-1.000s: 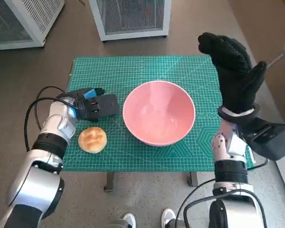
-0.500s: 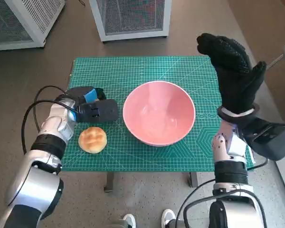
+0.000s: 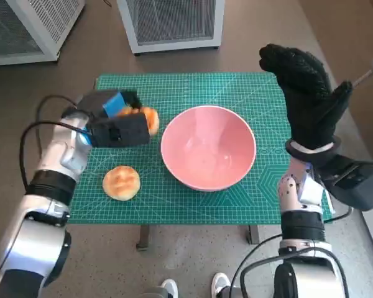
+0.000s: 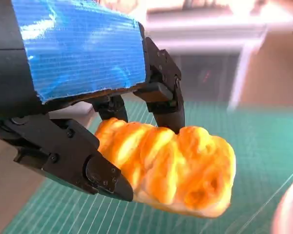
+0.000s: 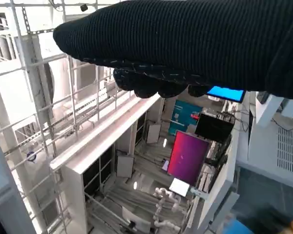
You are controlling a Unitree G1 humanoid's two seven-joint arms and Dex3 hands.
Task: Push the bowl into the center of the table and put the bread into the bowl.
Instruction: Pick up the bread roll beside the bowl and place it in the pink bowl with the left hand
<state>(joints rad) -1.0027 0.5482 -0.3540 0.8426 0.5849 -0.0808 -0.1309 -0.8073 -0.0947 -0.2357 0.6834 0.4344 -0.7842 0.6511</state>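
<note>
Golden bread (image 4: 171, 168) is grasped in the fingers (image 4: 105, 175) of the left hand (image 3: 115, 124), lifted above the bench (image 3: 174, 93) just beside the pink bowl (image 3: 208, 147), probably so it can pass over the rim. A second bun (image 3: 121, 182) lies on the mat, and the right hand (image 3: 304, 96) is raised upright with fingers released, holding nothing, clear of the bowl.

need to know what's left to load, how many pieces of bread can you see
2. A golden twisted bread piece is held in the blue-taped black left hand above the green cutting mat, beside the pink bowl. A round bread roll lies on the mat near its front left corner.
</note>
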